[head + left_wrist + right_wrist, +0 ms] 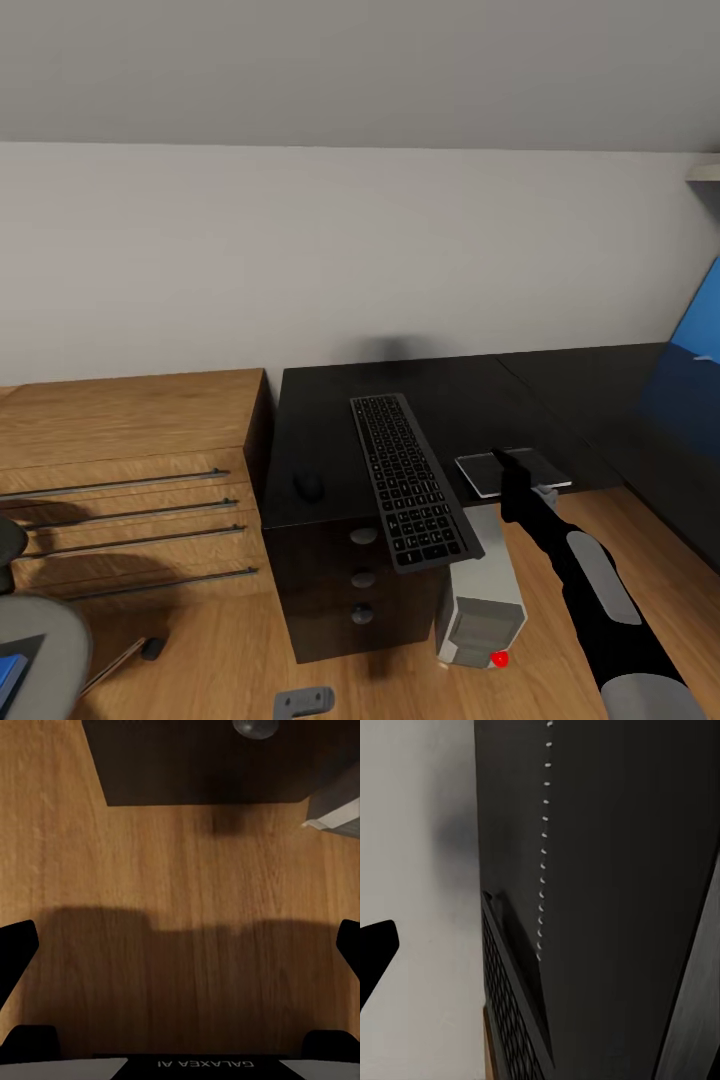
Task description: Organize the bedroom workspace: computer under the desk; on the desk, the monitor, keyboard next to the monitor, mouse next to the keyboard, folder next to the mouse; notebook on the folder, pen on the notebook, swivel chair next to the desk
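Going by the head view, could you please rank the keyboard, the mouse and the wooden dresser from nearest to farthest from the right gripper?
1. The keyboard, on the desk just left of the right gripper.
2. The mouse, farther left on the desk, near its left edge.
3. The wooden dresser, beyond the desk's left end.

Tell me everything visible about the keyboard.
The keyboard is a slim, dark grey slab with rows of black keys. It lies flat on the black desk, long axis running away from the wall at a slight angle. Its near end juts past the desk's front edge, above the white computer tower. The dark mouse sits apart to its left, a flat grey-rimmed item to its right. The right claw is near that item, not touching the keyboard. In the right wrist view the keyboard's edge looks thin.
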